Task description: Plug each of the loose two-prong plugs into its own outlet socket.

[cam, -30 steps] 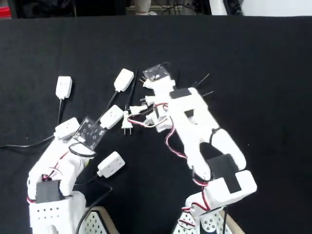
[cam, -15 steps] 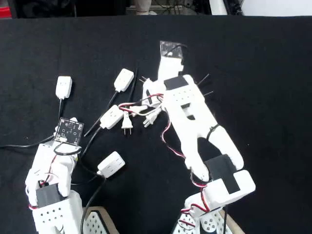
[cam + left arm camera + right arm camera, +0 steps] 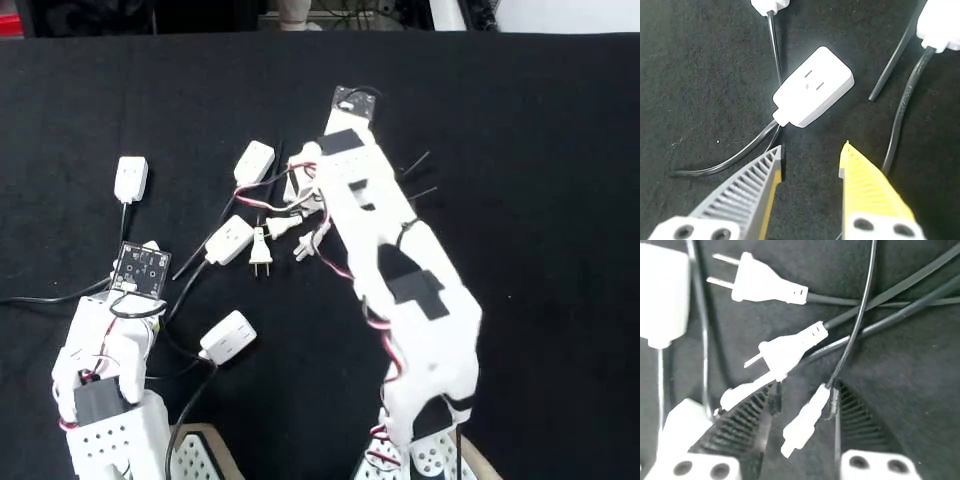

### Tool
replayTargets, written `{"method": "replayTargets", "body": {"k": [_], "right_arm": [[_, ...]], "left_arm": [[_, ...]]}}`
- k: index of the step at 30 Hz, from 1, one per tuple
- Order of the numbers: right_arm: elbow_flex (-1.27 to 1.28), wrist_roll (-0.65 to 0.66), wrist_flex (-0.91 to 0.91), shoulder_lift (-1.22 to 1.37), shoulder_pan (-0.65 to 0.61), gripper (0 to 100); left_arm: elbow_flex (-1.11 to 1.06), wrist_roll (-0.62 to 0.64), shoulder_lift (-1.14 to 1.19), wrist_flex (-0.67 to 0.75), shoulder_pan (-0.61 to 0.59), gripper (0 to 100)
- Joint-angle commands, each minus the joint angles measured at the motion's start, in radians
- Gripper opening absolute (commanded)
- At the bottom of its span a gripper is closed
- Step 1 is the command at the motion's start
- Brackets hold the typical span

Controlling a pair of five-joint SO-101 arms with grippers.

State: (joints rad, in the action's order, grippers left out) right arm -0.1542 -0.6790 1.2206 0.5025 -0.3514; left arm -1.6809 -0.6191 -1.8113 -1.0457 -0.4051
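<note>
At the left of the black cloth-covered table [image 3: 540, 130] lies a white rectangular outlet socket [image 3: 130, 178] on a black cord. Nearer, the left gripper [image 3: 811, 146] hangs over a second white socket [image 3: 812, 87]. Its grey and yellow jaws stand wide and hold nothing, and the socket sits just beyond their tips. Toward the middle lie three more: a near socket [image 3: 228, 337], a middle socket [image 3: 229, 240] and a far socket [image 3: 254, 163]. Right of these, white two-prong plugs cluster beside the right arm, among them an upper plug [image 3: 762, 282] and a central plug [image 3: 785, 352]. The right gripper [image 3: 805, 386] has its black jaws apart around a small white plug [image 3: 805, 422] — unclamped.
</note>
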Motion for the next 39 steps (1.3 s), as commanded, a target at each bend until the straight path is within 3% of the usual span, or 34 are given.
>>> {"method": "replayTargets", "body": {"k": [1,14,18,24,33,39], "right_arm": [[-0.133,-0.051,0.052,0.076,-0.008,15.6],[-0.384,-0.066,0.293,0.289,-0.014,14.5],[-0.420,-0.057,0.328,0.300,-0.018,0.8],[-0.420,-0.048,0.348,0.297,-0.025,1.2],[-0.461,0.109,0.477,0.249,-0.025,1.1],[-0.458,0.336,0.529,0.180,-0.014,1.1]], "left_arm": [[-0.018,0.006,-0.005,-0.011,-0.010,19],[-0.018,0.006,-0.003,-0.011,-0.015,19],[-0.018,0.006,-0.003,-0.011,-0.015,19],[-0.018,0.006,-0.003,-0.011,-0.015,19],[-0.018,0.006,-0.003,-0.011,-0.010,19],[-0.018,0.006,-0.003,-0.009,-0.008,19]]}}
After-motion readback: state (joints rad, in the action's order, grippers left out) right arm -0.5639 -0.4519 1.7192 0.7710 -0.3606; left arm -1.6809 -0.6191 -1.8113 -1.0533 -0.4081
